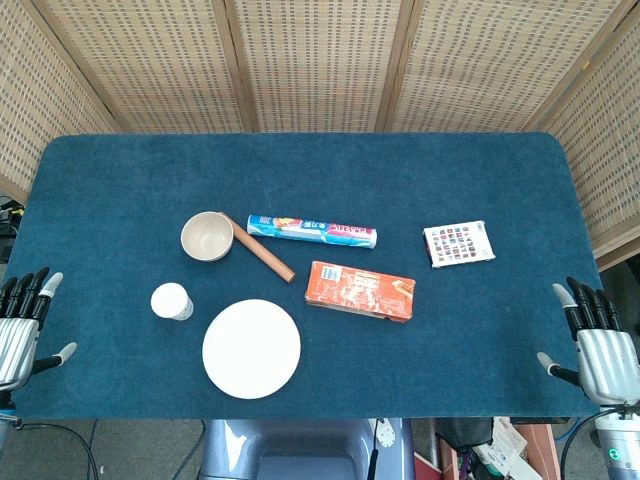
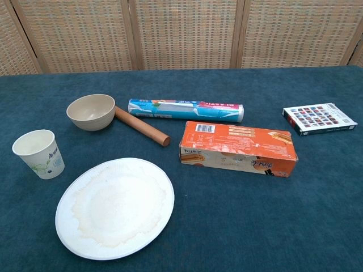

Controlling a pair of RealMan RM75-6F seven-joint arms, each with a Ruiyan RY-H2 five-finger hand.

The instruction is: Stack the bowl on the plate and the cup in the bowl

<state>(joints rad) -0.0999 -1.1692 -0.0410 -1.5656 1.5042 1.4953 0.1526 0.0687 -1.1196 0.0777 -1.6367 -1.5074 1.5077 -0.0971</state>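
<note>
Nothing stacked yet; all three steps of the task left to do, as far as visible.

Nearest to the robot, at the front edge of the table (image 1: 120, 170): the left hand (image 1: 22, 320) far out to the left of the plate, the right hand (image 1: 598, 345) far out to the right of it. Both raised above the table's side edges, well apart from every object, holding nothing, fingers stretched and a little apart, thumbs out to the side. Seen only in the head view.

Then the plate (image 2: 115, 207) itself: white, round, flat, bare, with faint brownish stains in the middle. Lying near the front edge, left of centre.

Just beyond the plate and to its left: the cup (image 2: 39, 153), white paper with a small green print, upright, mouth up, seemingly nothing inside. Near the plate, not touching.

Further beyond the plate: the bowl (image 2: 91, 111), beige, upright, apparently nothing in it. Touching, or almost, a brown wooden stick (image 2: 142, 126) at its right side.

Right of the plate: an orange box (image 2: 238, 148), lying flat. Behind that, a blue roll in plastic wrap (image 2: 185, 110). Far right of the plate: a small box with coloured squares (image 2: 320, 118).

Judgement: bowl first onto the plate, then cup into the bowl.
</note>
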